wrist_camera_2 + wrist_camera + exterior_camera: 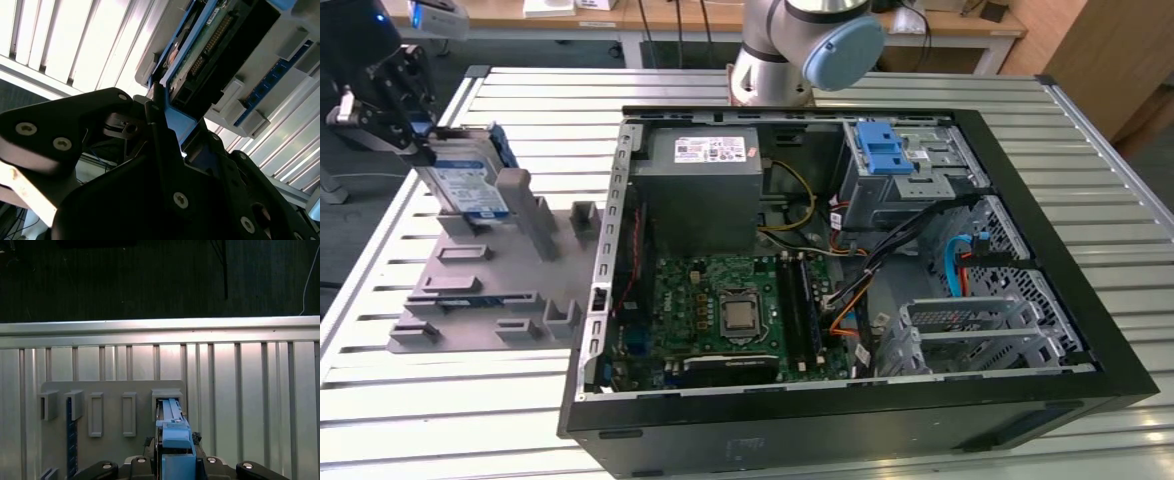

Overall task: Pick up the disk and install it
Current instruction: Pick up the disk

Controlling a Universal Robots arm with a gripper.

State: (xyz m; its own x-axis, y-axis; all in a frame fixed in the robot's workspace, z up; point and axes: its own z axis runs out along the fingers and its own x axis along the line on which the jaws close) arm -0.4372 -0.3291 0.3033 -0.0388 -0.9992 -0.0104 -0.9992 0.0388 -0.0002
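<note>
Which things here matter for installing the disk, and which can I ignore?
In the job:
disk, standing in the grey holder
tool, shut on the disk's blue caddy
computer case, open, with its metal drive bay

Just lying about:
power supply
motherboard
cables
slatted table

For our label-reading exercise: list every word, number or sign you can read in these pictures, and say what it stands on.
Disk: label print too small to read.
White sticker on the power supply box: too small to read.
Motherboard: markings too blurred to read.
Nothing can be quoted.
</note>
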